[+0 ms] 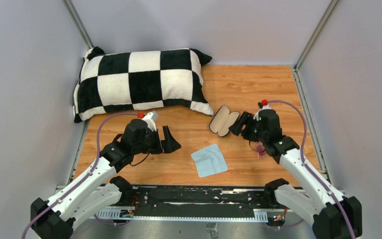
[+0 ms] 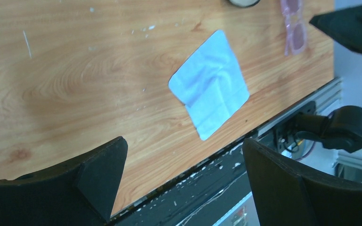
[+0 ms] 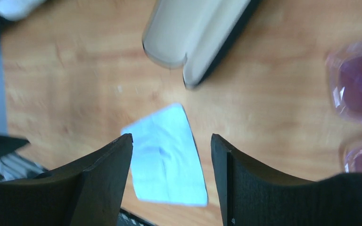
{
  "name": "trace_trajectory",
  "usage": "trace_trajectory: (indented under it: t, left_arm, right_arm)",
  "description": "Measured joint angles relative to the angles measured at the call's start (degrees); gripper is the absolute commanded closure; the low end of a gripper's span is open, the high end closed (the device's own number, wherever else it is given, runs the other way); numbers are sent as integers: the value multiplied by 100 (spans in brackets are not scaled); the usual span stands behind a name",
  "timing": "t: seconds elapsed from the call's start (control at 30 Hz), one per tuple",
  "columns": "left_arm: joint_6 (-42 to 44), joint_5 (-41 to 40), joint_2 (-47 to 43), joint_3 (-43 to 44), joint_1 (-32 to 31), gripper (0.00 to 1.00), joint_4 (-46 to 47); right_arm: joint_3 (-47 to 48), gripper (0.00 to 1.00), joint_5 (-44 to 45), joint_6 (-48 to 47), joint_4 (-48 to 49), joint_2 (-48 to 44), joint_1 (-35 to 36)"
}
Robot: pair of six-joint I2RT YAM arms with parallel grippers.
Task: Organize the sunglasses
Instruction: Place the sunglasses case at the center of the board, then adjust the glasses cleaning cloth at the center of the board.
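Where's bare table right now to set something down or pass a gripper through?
Widest bare wood: the far right corner, between the pillow, the case and the right rail. A smaller patch lies between the left gripper, the case and the cloth. Crowded: around the right gripper, with case and sunglasses close by.

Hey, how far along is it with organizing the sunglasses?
Done: the black case lies open, beige lining up. In hand: nothing; the right gripper and left gripper are both open and empty. Left: the pink sunglasses lie on the table beside the case, not in it, and the blue cloth lies loose.
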Motion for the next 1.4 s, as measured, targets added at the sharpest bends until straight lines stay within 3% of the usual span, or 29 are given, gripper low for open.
trace_trajectory:
  t: [0.17, 0.3, 0.4, 0.6, 0.73, 0.9, 0.97, 1.1, 1.4]
  left_arm:
    - [-170, -343, 468, -85, -562, 0, -203]
    - [-448, -702, 962, -37, -1294, 7, -297]
    - [-643, -927, 1217, -4, -1648, 13, -306]
    - [-1038, -1351, 1325, -35, -1744, 30, -155]
    - [-1119, -1665, 1572, -31, -1742, 42, 2]
    - [-946, -1779, 2398, 374, -1672, 46, 87]
    - [-868, -1735, 2736, 540, -1631, 46, 234]
    - [-715, -1552, 3381, 796, -1604, 60, 566]
    - [-577, -1355, 4277, 1008, -1602, 62, 1027]
  right_arm:
    - [-678, 36, 334, 74, -789, -415, 1298]
    - [-955, 45, 673, 354, -1143, -391, 2044]
    - [-1049, 50, 857, 568, -1165, -229, 2127]
    - [-1213, 62, 1071, 1040, -754, 306, 2236]
    - [-1161, 81, 1180, 1224, -407, 660, 2420]
    - [-1143, 87, 1292, 1392, -302, 800, 2503]
    - [-1154, 88, 1335, 1423, -317, 774, 2520]
    - [-1252, 87, 1390, 1515, -448, 557, 2533]
    - [-1353, 85, 1392, 1585, -577, 319, 2544]
